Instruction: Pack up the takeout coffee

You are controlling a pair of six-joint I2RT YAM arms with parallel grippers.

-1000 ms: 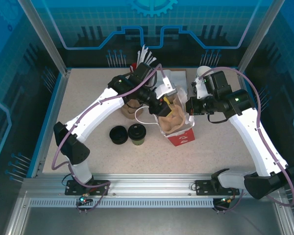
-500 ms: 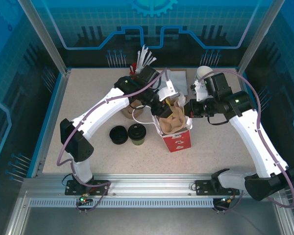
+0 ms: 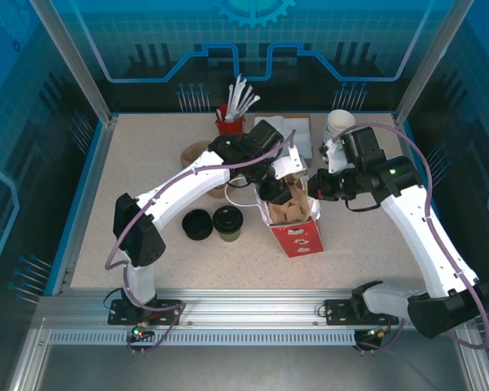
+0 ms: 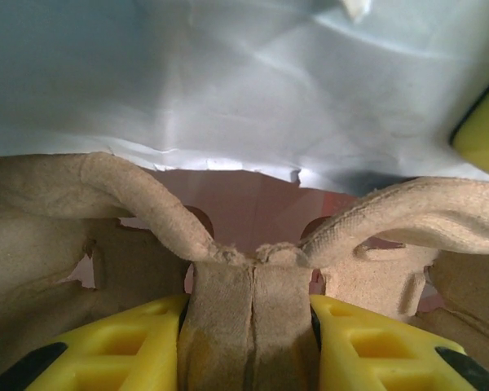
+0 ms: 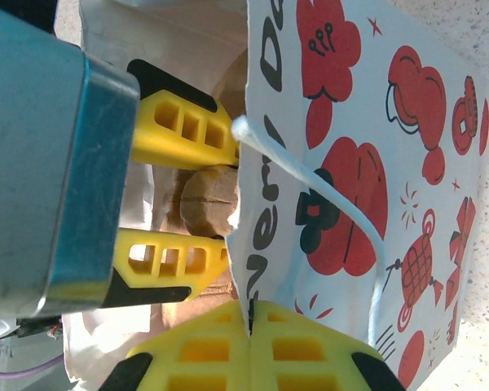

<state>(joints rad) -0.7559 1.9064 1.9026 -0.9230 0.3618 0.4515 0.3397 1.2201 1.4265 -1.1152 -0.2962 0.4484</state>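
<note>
So the left gripper [image 4: 248, 326] is clamped on the middle handle of a brown moulded-pulp cup carrier [image 4: 147, 212], which sits down inside the white paper bag with red cartoon prints [image 5: 350, 163]. Meanwhile the right gripper [image 5: 248, 350] is pinched tight on the bag's top edge, right by the thin white handle loop [image 5: 326, 195]. The takeout coffee [image 3: 227, 221], a small olive-brown paper cup with a round black lid, is standing upright on the speckled table [image 3: 122, 163], left of the bag and apart from it, neither arm touching it. A squat stack of black lids [image 3: 198, 224] sits just beside it on its left.
</note>
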